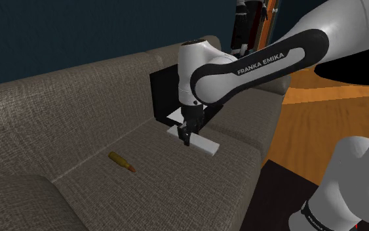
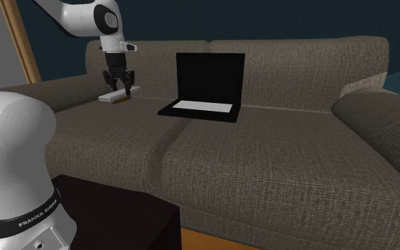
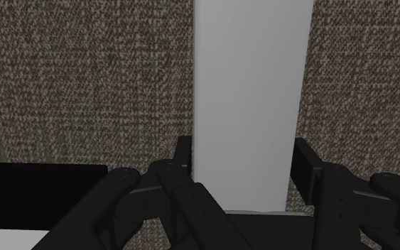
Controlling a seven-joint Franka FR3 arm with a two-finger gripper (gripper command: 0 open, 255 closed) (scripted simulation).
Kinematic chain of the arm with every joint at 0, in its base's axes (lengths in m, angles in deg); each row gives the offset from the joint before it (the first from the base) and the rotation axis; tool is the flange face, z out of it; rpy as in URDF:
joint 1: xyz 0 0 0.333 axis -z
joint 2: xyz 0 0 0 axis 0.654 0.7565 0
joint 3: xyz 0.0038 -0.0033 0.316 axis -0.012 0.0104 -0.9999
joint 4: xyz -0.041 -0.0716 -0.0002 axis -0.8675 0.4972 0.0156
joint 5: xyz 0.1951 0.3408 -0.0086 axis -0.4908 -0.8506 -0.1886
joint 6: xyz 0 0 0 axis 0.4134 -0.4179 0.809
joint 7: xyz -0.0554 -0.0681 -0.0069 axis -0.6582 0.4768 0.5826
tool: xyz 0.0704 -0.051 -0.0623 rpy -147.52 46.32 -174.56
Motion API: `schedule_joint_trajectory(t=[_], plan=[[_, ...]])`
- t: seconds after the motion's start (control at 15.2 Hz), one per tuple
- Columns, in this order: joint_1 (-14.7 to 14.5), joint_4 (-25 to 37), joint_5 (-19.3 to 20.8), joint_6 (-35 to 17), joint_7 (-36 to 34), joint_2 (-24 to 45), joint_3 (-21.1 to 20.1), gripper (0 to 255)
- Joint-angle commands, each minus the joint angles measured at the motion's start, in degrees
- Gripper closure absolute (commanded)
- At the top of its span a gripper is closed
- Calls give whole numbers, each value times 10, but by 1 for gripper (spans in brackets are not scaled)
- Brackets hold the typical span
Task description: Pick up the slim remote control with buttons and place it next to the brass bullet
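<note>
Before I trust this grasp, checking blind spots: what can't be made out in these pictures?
Wrist view: the white remote runs past the frame edge; no buttons discernible.
Second exterior view: the bullet is a sliver behind remote and pincer.
Shoulder view: the arm hides much of the laptop.

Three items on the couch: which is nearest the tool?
The plain white slim remote control, directly under the black tool. The brass bullet lies farther off; the open black laptop stands behind.
</note>
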Motion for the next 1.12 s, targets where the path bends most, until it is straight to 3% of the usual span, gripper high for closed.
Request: schedule_joint_trajectory(t=[0.0,0.4,1.06], plan=[[-11,25,0,3,-30,22,-17,255],[-43,92,7,12,-109,81,-60,255],[-44,49,16,-63,-116,114,-61,255]])
